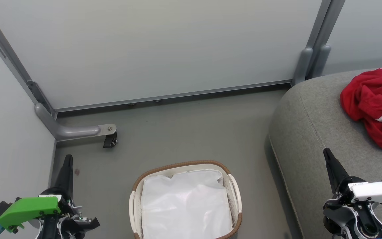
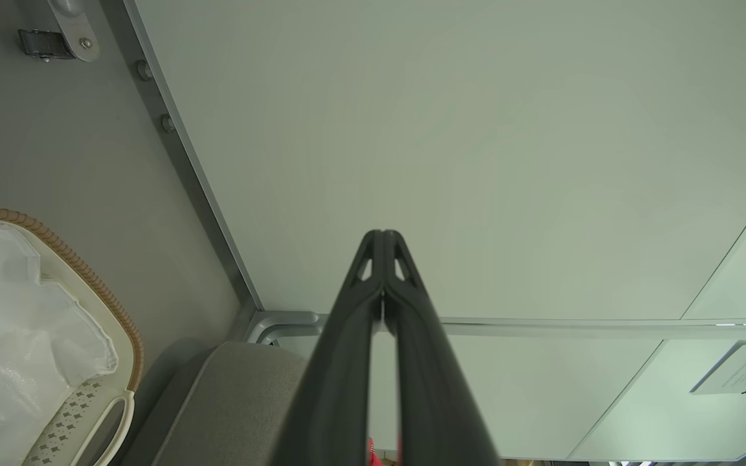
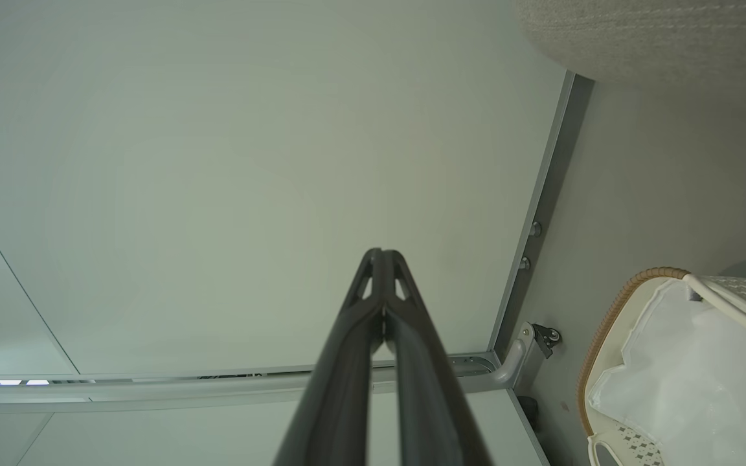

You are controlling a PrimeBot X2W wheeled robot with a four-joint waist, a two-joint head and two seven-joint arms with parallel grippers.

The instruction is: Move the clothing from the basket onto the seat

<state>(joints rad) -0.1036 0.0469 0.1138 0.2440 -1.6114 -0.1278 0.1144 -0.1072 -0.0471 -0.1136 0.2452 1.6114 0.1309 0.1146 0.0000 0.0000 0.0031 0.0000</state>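
The red clothing (image 1: 375, 106) with white trim lies crumpled on the grey seat (image 1: 310, 132) at the right. On the floor at bottom centre stands the white basket (image 1: 186, 166) with its brown woven rim, holding just its white liner (image 1: 186, 202). My left gripper (image 1: 67, 158) is shut at the lower left, left of the basket, nothing in it. My right gripper (image 1: 327, 153) is shut over the seat's front edge, below and left of the clothing. The wrist views show the left gripper (image 2: 383, 234) and the right gripper (image 3: 383, 252) with tips pressed together, the basket (image 2: 98, 291) (image 3: 612, 310) beside them.
Pale partition panels (image 1: 151, 49) close the back and left. A grey metal foot with a black caster (image 1: 109, 141) juts onto the floor at the back left. Grey posts (image 1: 310, 63) stand by the seat's back corner. Bare grey floor (image 1: 194, 129) lies between basket and wall.
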